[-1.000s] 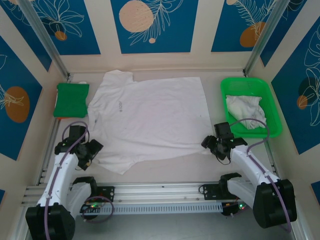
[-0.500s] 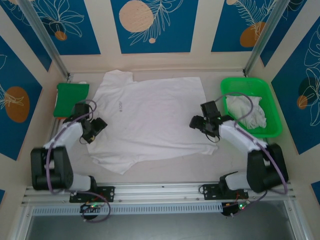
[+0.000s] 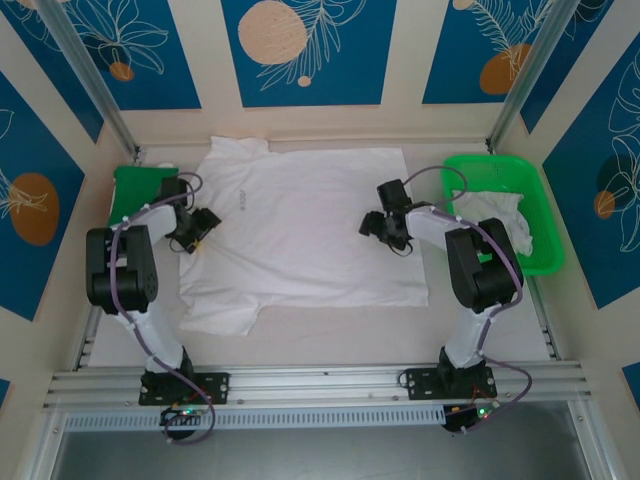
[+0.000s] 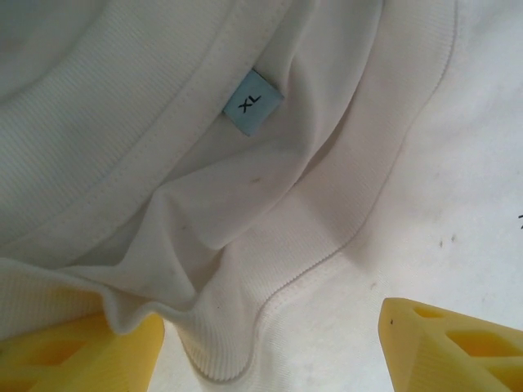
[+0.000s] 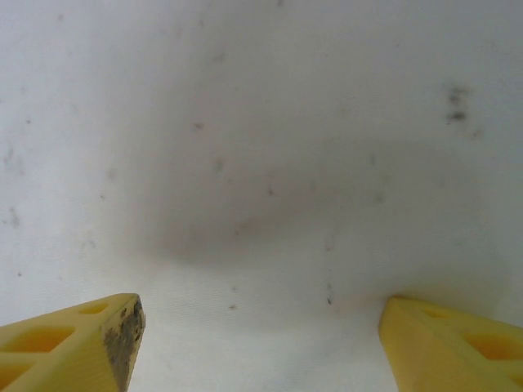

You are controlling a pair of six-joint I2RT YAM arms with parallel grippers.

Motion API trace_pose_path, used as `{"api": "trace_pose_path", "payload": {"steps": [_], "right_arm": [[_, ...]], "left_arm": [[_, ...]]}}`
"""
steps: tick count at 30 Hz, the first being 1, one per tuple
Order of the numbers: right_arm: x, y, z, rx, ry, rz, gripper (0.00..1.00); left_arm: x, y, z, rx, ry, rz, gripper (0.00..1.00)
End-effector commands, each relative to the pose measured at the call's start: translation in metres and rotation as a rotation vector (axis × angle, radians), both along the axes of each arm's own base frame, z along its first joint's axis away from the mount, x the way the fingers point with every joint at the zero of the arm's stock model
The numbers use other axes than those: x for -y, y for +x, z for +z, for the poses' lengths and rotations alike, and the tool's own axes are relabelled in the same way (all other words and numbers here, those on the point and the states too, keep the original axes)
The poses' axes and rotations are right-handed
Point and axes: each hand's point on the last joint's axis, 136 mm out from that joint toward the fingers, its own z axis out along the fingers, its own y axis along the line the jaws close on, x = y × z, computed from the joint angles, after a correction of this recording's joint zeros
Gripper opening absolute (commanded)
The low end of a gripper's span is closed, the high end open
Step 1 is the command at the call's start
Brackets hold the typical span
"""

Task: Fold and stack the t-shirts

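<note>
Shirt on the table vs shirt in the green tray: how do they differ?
The table shirt lies spread flat, sleeves and outline readable; the tray shirt is a crumpled heap. The table shirt covers much of the table; the tray shirt fits inside the green tray at the right. Both are white.

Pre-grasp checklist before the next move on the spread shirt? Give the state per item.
1. Open left claw: ok, fingers apart.
2. Shirt collar within that gap: ok, its rim runs between the fingers, with the XL label beyond.
3. Open right claw over plain fabric: ok.
4. The spread t-shirt lies flat: ok.
5. Claw tips touching the fabric: cannot tell.
6. The second t-shirt sits inside the green tray, off the spread one: ok.
</note>
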Motion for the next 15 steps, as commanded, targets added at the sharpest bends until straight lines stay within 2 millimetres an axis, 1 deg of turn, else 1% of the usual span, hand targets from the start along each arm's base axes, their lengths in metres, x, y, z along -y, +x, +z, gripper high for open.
{"api": "trace_pose_path", "payload": {"steps": [1,6,9,12,15], "right_arm": [[0.010,0.012,-0.016,-0.059,0.016,-0.028,0.78],[0.017,0.043,-0.012,-0.056,0.045,-0.040,0.78],[0.013,0.054,0.000,-0.023,0.063,-0.016,0.78],[0.004,0.059,0.021,0.034,0.102,0.025,0.79],[-0.001,0.055,0.049,0.110,0.122,0.051,0.80]], "left_arm": [[0.007,0.004,-0.022,-0.073,-0.018,-0.021,0.72],[0.012,0.029,-0.016,-0.058,-0.030,-0.028,0.73],[0.015,0.038,-0.009,-0.038,-0.031,-0.035,0.75],[0.018,0.041,0.006,-0.005,-0.027,-0.047,0.80],[0.022,0.035,0.029,0.034,-0.005,-0.064,0.89]]}}
